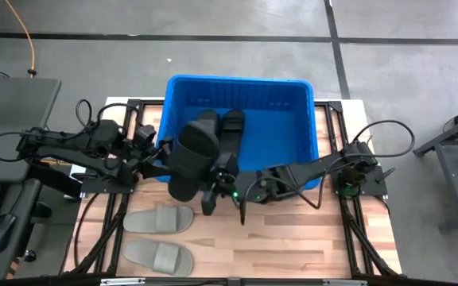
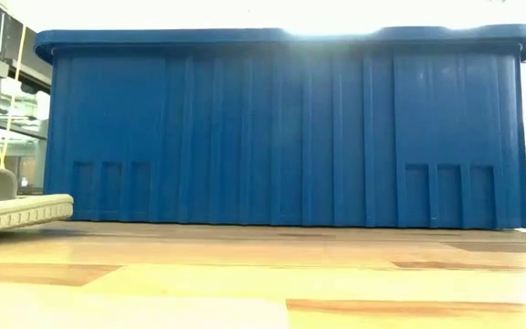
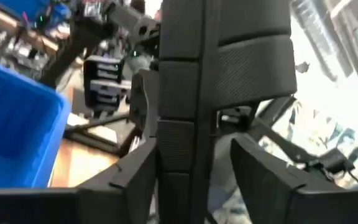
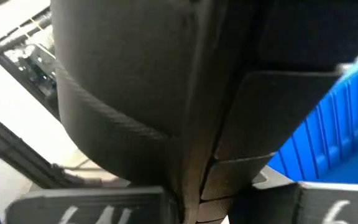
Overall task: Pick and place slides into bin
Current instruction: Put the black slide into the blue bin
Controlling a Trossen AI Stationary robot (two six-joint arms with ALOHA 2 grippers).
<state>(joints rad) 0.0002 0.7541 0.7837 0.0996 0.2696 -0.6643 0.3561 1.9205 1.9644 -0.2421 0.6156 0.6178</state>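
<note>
A black slide (image 1: 188, 159) is raised above the near left rim of the blue bin (image 1: 293, 95), between my two grippers. My left gripper (image 1: 159, 155) is on it from the left, and my right gripper (image 1: 211, 195) is on its near end. Only the right one is shut on it. Two more black slides lie inside the bin. Two light grey slides (image 1: 159, 219) (image 1: 159, 256) lie flat on the table in front of the bin. The low view shows one of them (image 2: 16, 206) beside the bin's wall (image 2: 281, 137). My left gripper has the black slide edge-on between its two fingers (image 3: 135, 177). One finger lies against the sole (image 3: 182, 143) and the other stands on the strap side (image 3: 253, 68). The fingers come level from the table's left. The slide is lifted clear. My right gripper pinches the slide between its two fingers, at the sole's edge (image 4: 197, 180) next to the strap (image 4: 110, 112). It comes from the table's right at the slide's near end. The slide fills the wrist view and hides the fingertips. It is clear of the table.
The bin stands at the far middle of the wooden table (image 1: 293, 238). Dark frame rails (image 1: 348, 214) run along both sides of the table. There is free room on the table's near right. A grey side table (image 1: 14, 103) stands on the left.
</note>
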